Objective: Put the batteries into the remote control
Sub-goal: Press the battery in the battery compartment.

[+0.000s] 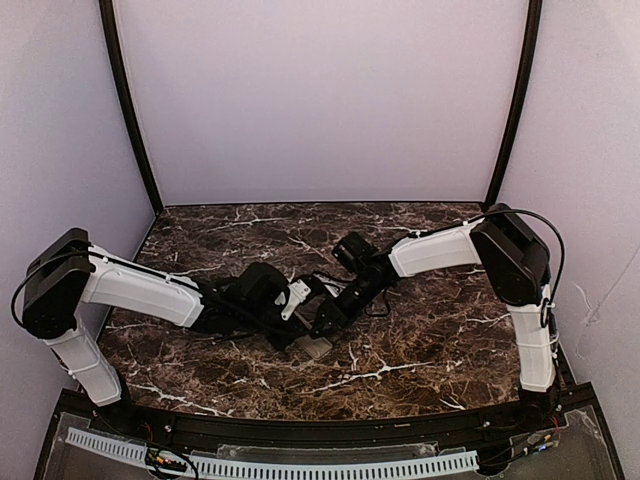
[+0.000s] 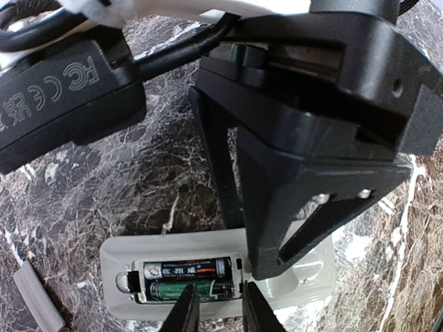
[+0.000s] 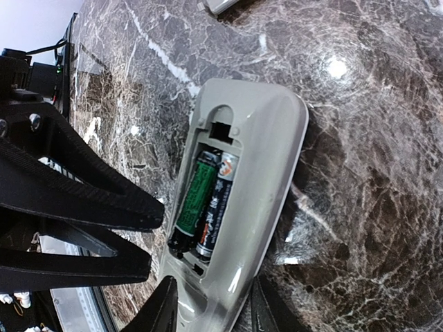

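Observation:
The remote control (image 2: 277, 294) lies back up on the marble, its battery bay uncovered. Two batteries lie side by side in the bay: a black one (image 2: 187, 268) and a green one (image 2: 173, 289). In the right wrist view the remote control (image 3: 259, 159) holds the green battery (image 3: 196, 197) and the black battery (image 3: 216, 207). My left gripper (image 2: 218, 308) hovers over the green battery's end, fingers narrowly apart, gripping nothing. My right gripper (image 3: 214, 287) is at the remote's lower end, one jaw at its far side, the other over its back. From above, both grippers meet over the remote control (image 1: 313, 347).
A grey strip, apparently the battery cover (image 2: 31, 301), lies on the table beside the remote. The right gripper's black body (image 2: 297, 173) looms close over the remote, and the left gripper's frame (image 3: 69, 207) sits just beside it. Purple walls enclose the table (image 1: 430, 340).

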`<state>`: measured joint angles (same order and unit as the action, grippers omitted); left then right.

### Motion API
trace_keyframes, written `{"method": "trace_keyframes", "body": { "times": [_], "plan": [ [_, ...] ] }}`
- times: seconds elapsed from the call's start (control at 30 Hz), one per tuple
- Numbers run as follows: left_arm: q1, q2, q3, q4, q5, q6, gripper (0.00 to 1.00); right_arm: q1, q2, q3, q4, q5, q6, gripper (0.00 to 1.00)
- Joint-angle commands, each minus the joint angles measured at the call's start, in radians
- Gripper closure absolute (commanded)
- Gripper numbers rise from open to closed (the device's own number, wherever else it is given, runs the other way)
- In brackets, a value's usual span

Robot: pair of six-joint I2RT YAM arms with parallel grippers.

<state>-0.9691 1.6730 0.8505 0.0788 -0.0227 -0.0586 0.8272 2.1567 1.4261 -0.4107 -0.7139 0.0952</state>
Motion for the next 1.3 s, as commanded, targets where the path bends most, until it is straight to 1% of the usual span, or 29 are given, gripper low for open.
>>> {"method": "trace_keyframes", "body": {
  "times": [0.0,0.13,0.53,0.9,1.27],
  "plan": [
    [-0.005,0.004,0.018,-0.02,-0.022,0.015,0.77,0.026,0.041,-0.048,-0.059,0.084,0.003,0.63],
    [-0.006,0.014,0.018,-0.022,-0.02,0.016,0.77,0.029,0.035,-0.05,-0.058,0.08,0.001,0.61],
    [-0.005,0.043,0.028,-0.019,-0.023,0.014,0.77,0.039,0.046,-0.07,-0.054,0.084,0.006,0.62],
    [-0.006,0.031,0.045,-0.033,-0.032,0.02,0.77,0.041,0.058,-0.081,-0.046,0.097,0.005,0.62],
    [-0.005,0.043,0.009,-0.04,-0.033,0.023,0.79,0.041,0.063,-0.081,-0.051,0.104,-0.002,0.62]
  ]
}}
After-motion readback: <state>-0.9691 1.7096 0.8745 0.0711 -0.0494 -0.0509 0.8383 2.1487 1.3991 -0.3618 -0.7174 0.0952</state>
